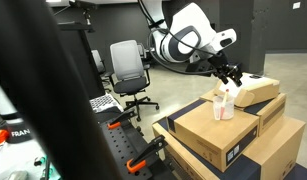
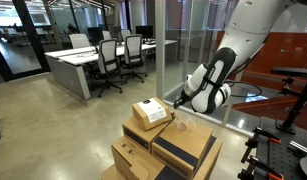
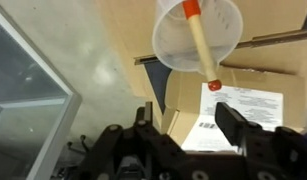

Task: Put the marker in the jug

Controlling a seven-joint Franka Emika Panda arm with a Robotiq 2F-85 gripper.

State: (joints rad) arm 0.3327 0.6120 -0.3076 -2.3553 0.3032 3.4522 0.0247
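Note:
In the wrist view the translucent whitish jug stands on a cardboard box. The marker, a pale stick with orange-red ends, stands tilted inside it, one end leaning out over the rim. My gripper is open and empty, and nothing is between its fingers. In an exterior view the jug stands on the top box with the marker's orange end sticking up, and my gripper hovers just above it. In the opposite exterior view my gripper is over the boxes and the jug is visible.
Stacked cardboard boxes hold the jug, one with a white label. A cream-topped box sits behind the jug. Orange-handled clamps lie on a black table. An office chair and a glass wall are nearby.

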